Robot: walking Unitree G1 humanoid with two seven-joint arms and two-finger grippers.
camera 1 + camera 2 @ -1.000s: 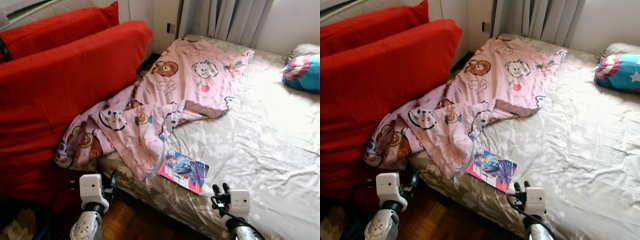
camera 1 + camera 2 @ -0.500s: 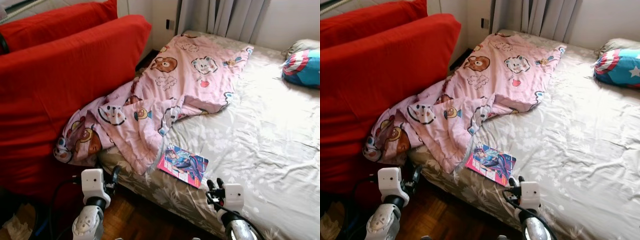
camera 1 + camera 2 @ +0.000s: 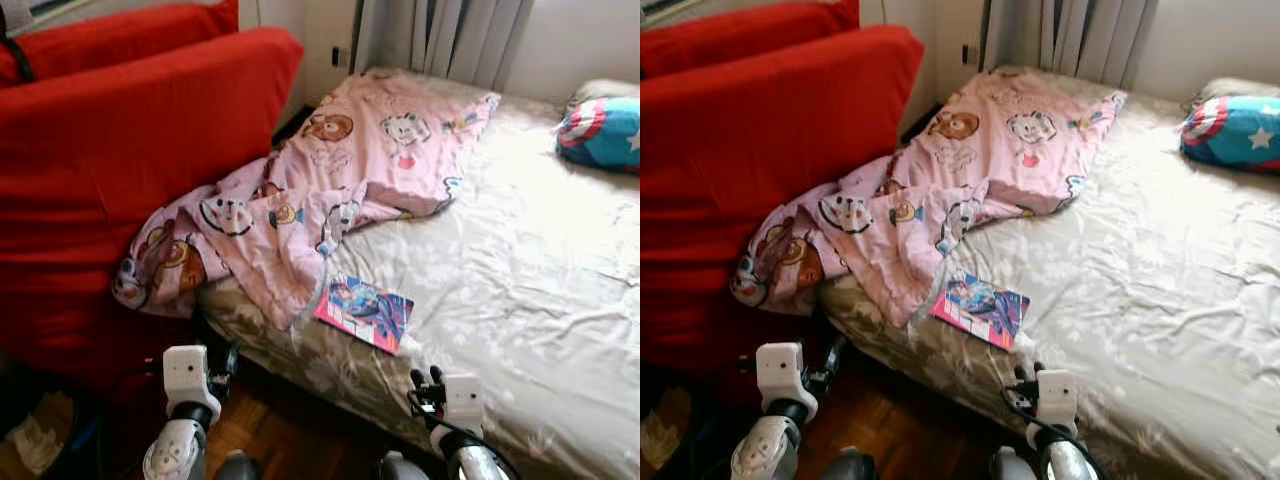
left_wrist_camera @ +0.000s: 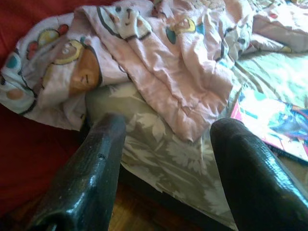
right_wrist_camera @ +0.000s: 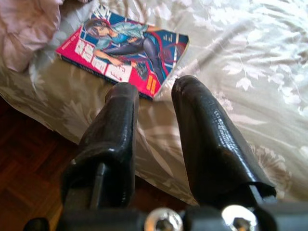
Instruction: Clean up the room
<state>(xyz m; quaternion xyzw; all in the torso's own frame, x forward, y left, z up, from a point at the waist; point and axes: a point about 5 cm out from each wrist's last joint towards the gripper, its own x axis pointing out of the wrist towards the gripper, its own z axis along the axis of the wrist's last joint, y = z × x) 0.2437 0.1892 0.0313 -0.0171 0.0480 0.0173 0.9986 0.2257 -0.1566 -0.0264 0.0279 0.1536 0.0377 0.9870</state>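
Left eye view: a bed [image 3: 520, 270] with a pale leaf-print sheet takes up the right side. A pink quilt [image 3: 330, 180] printed with cartoon animals lies crumpled along its left side, and one end spills over the bed's edge against a red sofa [image 3: 120, 160]. A book [image 3: 364, 312] with a pink and blue cover lies flat on the sheet near the bed's front edge, just beside the quilt's lower fold but apart from it. A blue, red and white pillow [image 3: 604, 132] sits at the far right. Grey curtains [image 3: 450, 35] hang behind the bed. The left gripper [image 3: 222, 360] is low by the bed's corner, over the wooden floor [image 3: 270, 440]. The right gripper [image 3: 426, 380] is at the bed's front edge, just short of the book.

Right eye view: the same scene; the book [image 3: 980, 309] lies just beyond the right gripper [image 3: 1023, 378].

Left wrist view: the left gripper [image 4: 166, 144] has its two fingers [image 4: 91, 178] spread wide with nothing between them. They point at the bed's edge where the quilt [image 4: 159, 57] hangs down.

Right wrist view: the right gripper [image 5: 154, 94] has its fingers [image 5: 202, 139] a narrow gap apart, holding nothing, their tips just short of the book [image 5: 122, 48] on the sheet.
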